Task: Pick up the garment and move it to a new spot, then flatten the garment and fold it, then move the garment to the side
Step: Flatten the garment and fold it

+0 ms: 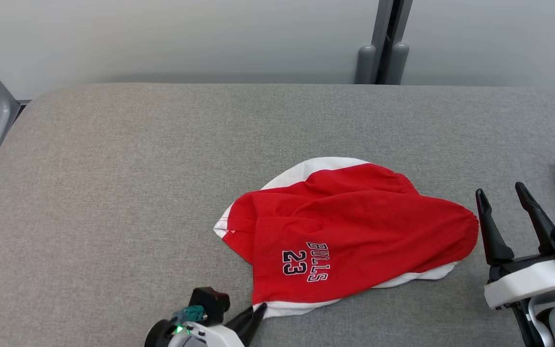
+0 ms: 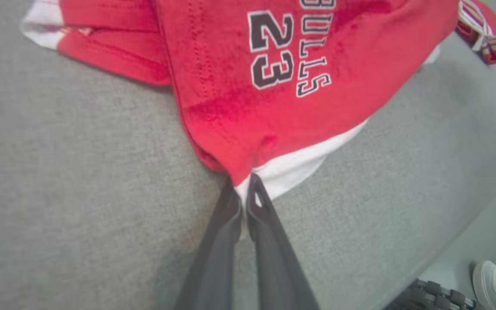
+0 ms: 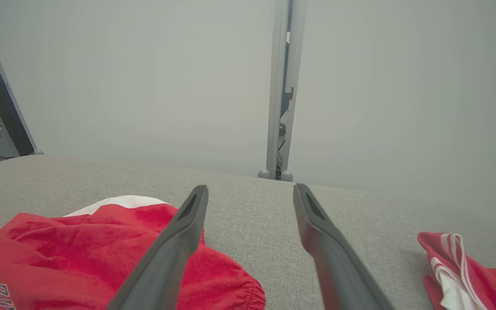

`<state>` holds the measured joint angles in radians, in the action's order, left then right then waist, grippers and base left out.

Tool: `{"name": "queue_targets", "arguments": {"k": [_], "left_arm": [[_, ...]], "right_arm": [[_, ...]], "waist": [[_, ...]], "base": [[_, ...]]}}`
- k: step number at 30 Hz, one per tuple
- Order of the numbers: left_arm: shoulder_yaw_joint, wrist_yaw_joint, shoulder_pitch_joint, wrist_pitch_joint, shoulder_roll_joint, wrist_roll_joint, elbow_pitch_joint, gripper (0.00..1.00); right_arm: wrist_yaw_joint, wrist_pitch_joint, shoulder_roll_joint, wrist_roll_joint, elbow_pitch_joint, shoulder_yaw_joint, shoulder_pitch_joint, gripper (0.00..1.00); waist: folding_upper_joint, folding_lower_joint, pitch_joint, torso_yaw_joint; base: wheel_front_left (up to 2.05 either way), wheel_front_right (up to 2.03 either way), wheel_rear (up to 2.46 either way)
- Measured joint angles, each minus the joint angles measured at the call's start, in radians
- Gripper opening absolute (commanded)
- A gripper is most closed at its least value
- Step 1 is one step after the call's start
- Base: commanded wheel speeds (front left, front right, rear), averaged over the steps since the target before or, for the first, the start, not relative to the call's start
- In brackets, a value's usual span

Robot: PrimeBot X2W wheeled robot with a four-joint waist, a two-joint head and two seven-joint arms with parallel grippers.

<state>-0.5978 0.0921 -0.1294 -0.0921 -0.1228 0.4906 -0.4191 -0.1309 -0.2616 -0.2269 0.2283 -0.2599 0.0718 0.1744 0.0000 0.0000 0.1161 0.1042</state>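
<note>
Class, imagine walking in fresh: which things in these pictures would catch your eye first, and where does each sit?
The red garment printed BULLS 23 lies crumpled in the middle of the grey padded surface. The left tool is pinched shut on its white-trimmed near corner, while the right tool stands open just off its right edge.

The red garment (image 1: pixel 345 231) reads "BULLS" over "23" in black, white-edged letters.

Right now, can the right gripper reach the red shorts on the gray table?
Probably yes: the right gripper stands open just beside the shorts, and only bare table lies between them.
</note>
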Motion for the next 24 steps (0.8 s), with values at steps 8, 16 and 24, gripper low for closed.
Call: {"name": "queue_targets", "arguments": {"k": [8,16,24], "left_arm": [[0.059,0.004,-0.019,0.097,-0.023,0.034,0.071,0.00],[0.084,-0.001,-0.022,0.166,-0.025,0.040,0.109,0.00],[0.088,-0.014,-0.024,0.197,-0.021,0.039,0.111,0.00]], "right_arm": [[0.000,0.000,0.006,0.032,-0.073,0.012,-0.019,1.00],[0.000,0.000,-0.003,0.115,-0.123,0.059,-0.060,1.00],[0.000,0.006,-0.028,0.268,-0.177,0.198,-0.102,1.00]], "waist": [[0.0000,0.0000,-0.015,0.008],[0.0000,-0.0001,-0.023,0.009],[0.0000,-0.0001,-0.020,-0.001]], "base": [[0.00,0.00,0.00],[0.00,0.00,0.00],[0.00,0.00,0.00]]}}
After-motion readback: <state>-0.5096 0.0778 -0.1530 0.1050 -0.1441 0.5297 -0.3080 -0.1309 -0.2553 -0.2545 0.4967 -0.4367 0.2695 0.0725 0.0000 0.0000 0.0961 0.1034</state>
